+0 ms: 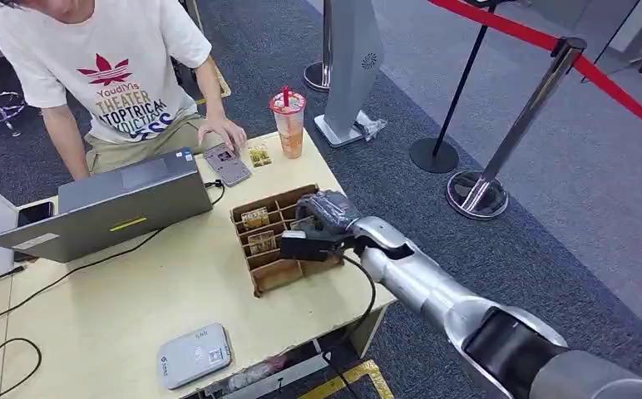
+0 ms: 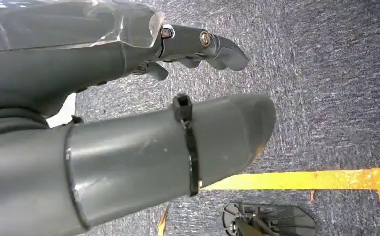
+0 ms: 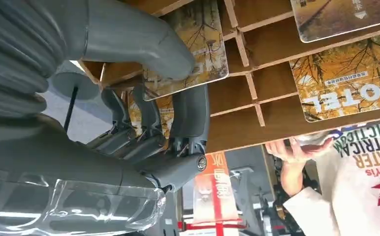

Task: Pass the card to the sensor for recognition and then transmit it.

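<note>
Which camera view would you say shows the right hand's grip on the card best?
The right wrist view: the right hand closes thumb and fingers around a card at the wooden rack. The head view shows the hand's back over the rack; the left wrist view shows carpet.

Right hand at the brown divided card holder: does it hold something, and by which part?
The right hand pinches a yellow-printed hotel card by its end, thumb on its face and fingers behind, still in the holder.
</note>
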Robot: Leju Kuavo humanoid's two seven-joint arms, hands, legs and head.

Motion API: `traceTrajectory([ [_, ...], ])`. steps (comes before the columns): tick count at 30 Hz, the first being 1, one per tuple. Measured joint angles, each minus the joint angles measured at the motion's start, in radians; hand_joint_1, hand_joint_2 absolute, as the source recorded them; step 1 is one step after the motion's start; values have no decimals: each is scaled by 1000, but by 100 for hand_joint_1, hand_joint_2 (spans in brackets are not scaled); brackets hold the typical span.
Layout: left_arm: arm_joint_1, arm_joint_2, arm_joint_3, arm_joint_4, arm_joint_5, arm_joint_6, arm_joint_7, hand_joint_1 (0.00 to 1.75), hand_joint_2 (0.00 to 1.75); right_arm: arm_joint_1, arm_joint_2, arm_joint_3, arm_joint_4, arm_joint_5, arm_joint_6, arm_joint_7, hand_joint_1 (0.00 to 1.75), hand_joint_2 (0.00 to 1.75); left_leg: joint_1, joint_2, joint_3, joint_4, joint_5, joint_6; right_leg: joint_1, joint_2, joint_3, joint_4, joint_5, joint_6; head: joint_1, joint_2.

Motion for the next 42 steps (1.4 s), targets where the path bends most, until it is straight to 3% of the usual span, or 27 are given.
traceTrajectory([
  [10, 1, 0, 0, 0, -1, 1, -2, 0, 0, -39, -11, 2, 0, -38, 29, -13, 140, 175, 0, 0, 0, 0, 0, 0, 0, 0, 0, 0, 0, 0, 0, 0],
  [29, 1, 0, 1, 0, -2, 0, -8, 0, 0, -78, -16, 3, -5, -87, 82, -15, 147, 175, 0, 0, 0, 0, 0, 0, 0, 0, 0, 0, 0, 0, 0, 0],
  [32, 0, 0, 1, 0, -3, -2, -8, 0, 0, -98, -16, 3, -5, -123, 139, -23, 154, 175, 0, 0, 0, 0, 0, 0, 0, 0, 0, 0, 0, 0, 0, 0],
  [35, 0, 0, 1, 0, -6, -5, -8, 0, 0, -134, -18, 3, 3, -184, 247, -39, 175, 175, 0, 0, 0, 0, 0, 0, 0, 0, 0, 0, 0, 0, 0, 0],
  [42, 0, 1, 1, 0, -7, -8, -7, 0, 0, -283, -24, 16, 90, -311, 462, -92, 175, 175, 0, 0, 0, 0, 0, 0, 0, 0, 0, 0, 0, 0, 0, 0],
])
